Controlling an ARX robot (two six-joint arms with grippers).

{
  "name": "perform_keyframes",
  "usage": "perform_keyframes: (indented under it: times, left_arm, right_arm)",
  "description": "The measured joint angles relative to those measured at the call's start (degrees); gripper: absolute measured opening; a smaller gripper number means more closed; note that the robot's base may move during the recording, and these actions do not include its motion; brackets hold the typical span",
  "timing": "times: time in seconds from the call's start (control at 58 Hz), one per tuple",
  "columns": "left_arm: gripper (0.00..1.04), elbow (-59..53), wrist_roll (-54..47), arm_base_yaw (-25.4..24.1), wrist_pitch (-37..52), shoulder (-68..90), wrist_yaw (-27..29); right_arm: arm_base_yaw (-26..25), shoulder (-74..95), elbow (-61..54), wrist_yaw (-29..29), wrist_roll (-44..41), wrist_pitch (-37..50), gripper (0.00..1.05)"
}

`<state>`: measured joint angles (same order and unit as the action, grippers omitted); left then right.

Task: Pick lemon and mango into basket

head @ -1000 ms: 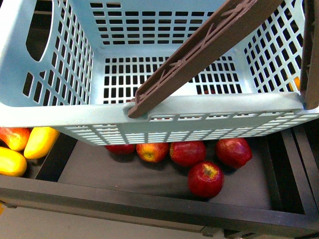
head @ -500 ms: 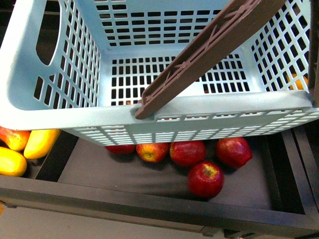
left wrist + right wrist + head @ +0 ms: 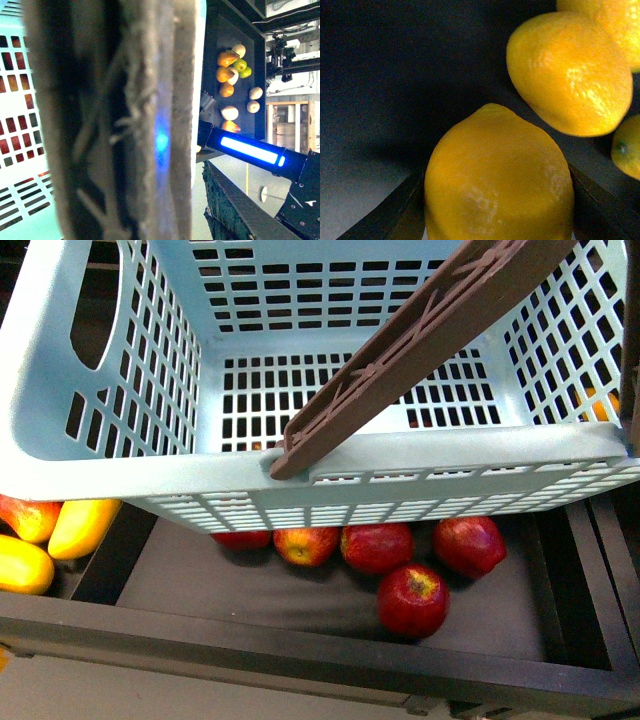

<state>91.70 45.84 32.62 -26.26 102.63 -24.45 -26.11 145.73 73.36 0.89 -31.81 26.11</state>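
Gripping the lemon [image 3: 492,145] with the right tool [image 3: 496,170], one dark finger [image 3: 395,212] pressed to each flank, jaws partly spread by its width. Holding the right arm [image 3: 250,151] outstretched, a blue light strip lit along its black link. Impossible to tell the left tool's state: wrist camera filled by a blurred brown handle [image 3: 125,120] close up.

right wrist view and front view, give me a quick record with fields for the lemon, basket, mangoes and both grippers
lemon: between the right gripper's fingers
right gripper: fingers against both sides of the lemon
other yellow fruit: beside the lemon, not held
basket: above the red apples, no fruit seen inside
handle: brown, crossing the basket diagonally
mangoes: left of the apples, outside the basket
left gripper: state unclear, its wrist view is filled by the blurred handle
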Motion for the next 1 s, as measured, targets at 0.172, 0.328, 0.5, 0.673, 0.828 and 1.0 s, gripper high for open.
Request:
perform_keyframes:
  times: [0.172,0.328,0.5,0.673,0.828,1.0]
  left_arm:
    - [0.28,0.0,0.0,0.0,0.0,0.0,0.0]
    - [0.28,0.0,0.0,0.0,0.0,0.0,0.0]
    - [0.28,0.0,0.0,0.0,0.0,0.0,0.1]
    - [0.28,0.0,0.0,0.0,0.0,0.0,0.0]
    - [0.28,0.0,0.0,0.0,0.0,0.0,0.0]
    - [0.28,0.0,0.0,0.0,0.0,0.0,0.0]
  right_arm:
    - [-1.9,-9.6,-7.9,3.4,5.1,1.7,0.65]
    - [-2.6,-25.3,-19.1,10.5,13.8,2.7,0.65]
    - [-0.4,-52.5,-31.7,19.0,26.8,-0.1,0.65]
    - [5.5,-69.3,-34.8,19.2,33.3,-2.8,0.65]
    - [13.4,-77.1,-34.8,16.4,38.2,-2.8,0.65]
    - [23.5,-77.9,-35.6,10.1,39.8,-1.3,0.65]
